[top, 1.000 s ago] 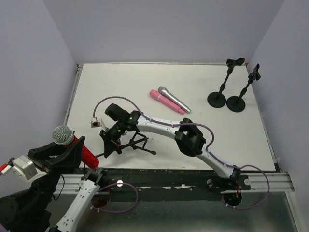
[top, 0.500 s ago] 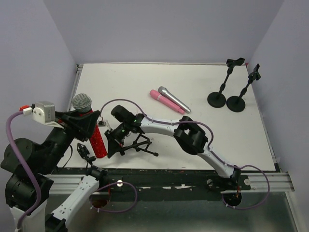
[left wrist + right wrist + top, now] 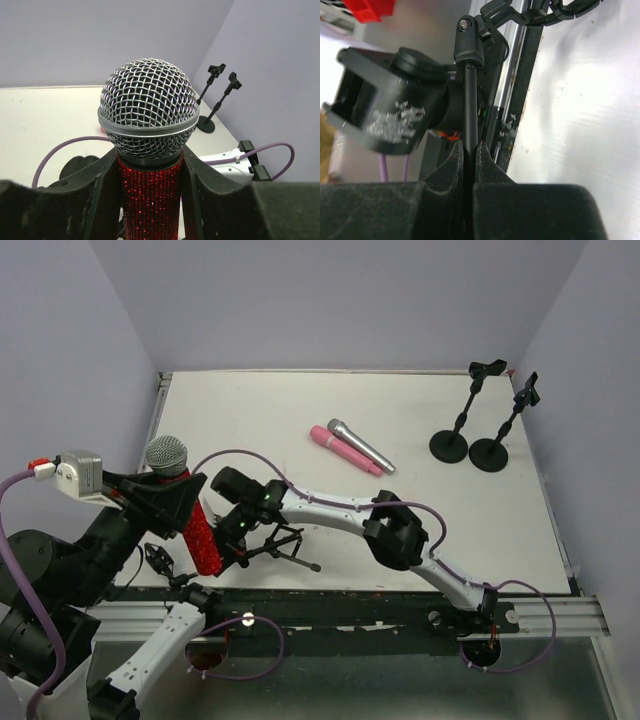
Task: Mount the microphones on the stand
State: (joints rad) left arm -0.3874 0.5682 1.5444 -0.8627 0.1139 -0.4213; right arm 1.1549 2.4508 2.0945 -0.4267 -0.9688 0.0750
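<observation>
1. My left arm is raised over the near left corner of the table (image 3: pixel 250 410), its wrist turned towards the right.
2. The left gripper (image 3: pixel 185 502) is clamped around the glittery body of the red microphone (image 3: pixel 200 535), just under the silver mesh head. The microphone is held off the table, head up and leaning slightly left.
3. My right arm stretches from its base at the near right across to the left, elbow bent above the near edge.
4. The right gripper (image 3: pixel 469 160) is pinched tight on the thin black rod of the tripod stand (image 3: pixel 290 545), right beside the red microphone's lower end.
5. The pink microphone (image 3: pixel 340 447) and the silver-grey microphone (image 3: pixel 362 446) lie side by side, touching, mid-table.
6. Two upright stands (image 3: pixel 449 445) are at the far right.
</observation>
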